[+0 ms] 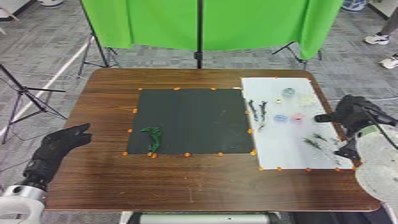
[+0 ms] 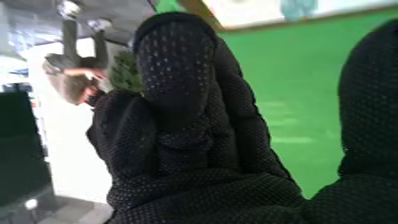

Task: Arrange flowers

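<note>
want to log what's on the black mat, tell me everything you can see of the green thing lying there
The green thing is long, narrow and deep green, with a ragged, leafy outline; it looks like a bent stem or leaf, perhaps artificial. Its far end hooks over toward the left, and the rest runs nearly straight toward the robot. It lies on the black mat, in the near left corner, its near end close to the mat's near edge. Neither hand touches it.

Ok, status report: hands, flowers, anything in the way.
Left hand open, at table's left edge. Right hand open, at white sheet's right edge. Blue flower, pink flower on sheet, green piece on black mat. No obstruction seen.
</note>
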### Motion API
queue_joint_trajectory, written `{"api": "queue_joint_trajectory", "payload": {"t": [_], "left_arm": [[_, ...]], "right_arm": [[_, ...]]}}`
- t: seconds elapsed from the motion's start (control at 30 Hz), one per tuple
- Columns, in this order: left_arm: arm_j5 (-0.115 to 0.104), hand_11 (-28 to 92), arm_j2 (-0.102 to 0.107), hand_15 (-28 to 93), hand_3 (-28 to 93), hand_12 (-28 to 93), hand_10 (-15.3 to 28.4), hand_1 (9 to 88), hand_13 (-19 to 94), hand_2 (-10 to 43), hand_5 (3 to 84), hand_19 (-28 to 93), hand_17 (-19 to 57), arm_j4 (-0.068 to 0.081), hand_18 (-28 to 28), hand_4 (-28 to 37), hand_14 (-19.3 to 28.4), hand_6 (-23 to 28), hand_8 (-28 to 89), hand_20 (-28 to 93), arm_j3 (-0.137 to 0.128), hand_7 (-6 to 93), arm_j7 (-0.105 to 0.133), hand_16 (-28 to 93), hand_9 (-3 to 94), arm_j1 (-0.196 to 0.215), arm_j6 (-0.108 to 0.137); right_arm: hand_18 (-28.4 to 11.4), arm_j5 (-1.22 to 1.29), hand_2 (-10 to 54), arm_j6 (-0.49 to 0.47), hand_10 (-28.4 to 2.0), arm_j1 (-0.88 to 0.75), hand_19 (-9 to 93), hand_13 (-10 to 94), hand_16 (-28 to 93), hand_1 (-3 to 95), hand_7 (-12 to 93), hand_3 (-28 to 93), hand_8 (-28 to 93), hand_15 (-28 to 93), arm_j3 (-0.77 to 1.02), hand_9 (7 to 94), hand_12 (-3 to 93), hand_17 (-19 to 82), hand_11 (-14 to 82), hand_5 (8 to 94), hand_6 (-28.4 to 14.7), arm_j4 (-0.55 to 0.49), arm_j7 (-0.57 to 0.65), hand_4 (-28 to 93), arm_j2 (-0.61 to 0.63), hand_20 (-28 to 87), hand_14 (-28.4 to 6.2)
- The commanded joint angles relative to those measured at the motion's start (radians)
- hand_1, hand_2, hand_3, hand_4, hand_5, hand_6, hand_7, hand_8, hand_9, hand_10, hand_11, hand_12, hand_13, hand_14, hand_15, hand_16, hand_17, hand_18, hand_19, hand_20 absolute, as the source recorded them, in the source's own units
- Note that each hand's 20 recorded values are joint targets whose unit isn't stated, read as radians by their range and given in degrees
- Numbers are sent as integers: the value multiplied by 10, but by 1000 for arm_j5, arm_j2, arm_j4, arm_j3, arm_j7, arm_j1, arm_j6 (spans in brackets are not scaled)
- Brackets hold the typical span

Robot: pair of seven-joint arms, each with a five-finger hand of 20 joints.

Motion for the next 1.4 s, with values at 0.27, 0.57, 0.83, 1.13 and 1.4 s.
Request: {"api": "queue_joint_trajectory", "payload": {"t": [0.27, 0.57, 0.83, 1.13, 1.4], "left_arm": [[1, 191, -18, 181, 631, 103, 153, 300, 366, 2, 472, 159, 58, -7, 141, -208, 193, 69, -56, 154, -8, 86, -8, -11, 470, 19, -8], [3, 192, -20, 181, 629, 102, 153, 302, 366, 7, 473, 159, 57, -7, 142, -209, 193, 69, -57, 154, -4, 87, -13, -11, 471, 18, -10], [2, 192, -20, 180, 630, 102, 154, 301, 364, 9, 473, 159, 56, -11, 141, -210, 194, 69, -57, 153, -10, 88, -16, -11, 471, 23, -11], [4, 189, -13, 180, 637, 102, 154, 293, 365, 7, 472, 157, 55, -18, 141, -208, 194, 70, -56, 151, -20, 87, -22, -11, 469, 30, -17], [6, 188, -2, 179, 637, 103, 154, 291, 364, 5, 472, 155, 55, -25, 141, -207, 194, 70, -56, 151, -37, 86, -25, -11, 469, 44, -25]], "right_arm": [[-105, -1, -95, -42, -171, -67, 894, 898, 338, 369, 123, 577, -53, 469, -62, 788, 215, 636, 178, 695, -85, 63, 38, -174, -16, 384, -51], [-113, -37, -95, 84, -144, -68, 916, 935, 333, 584, 185, 337, 92, 491, -121, 884, 241, 671, 258, 777, -53, 81, 12, -40, -8, 374, -29], [-97, -9, -95, 154, -117, -77, 932, 937, 264, 879, 261, -281, 196, 576, -65, 930, 302, 711, 312, 831, -30, 26, 13, 475, -17, 380, -18], [-91, 42, -95, 216, -117, 62, 932, 937, 247, 884, 270, -282, 199, 597, -105, 935, 298, 724, 324, 835, -31, -111, -16, 491, -24, 384, -13], [-76, 73, -95, 212, -117, 444, 931, 937, 233, 885, 268, -283, 200, 609, -500, 937, 285, 739, 343, 839, -33, -105, -37, 501, -124, 373, -10]]}}
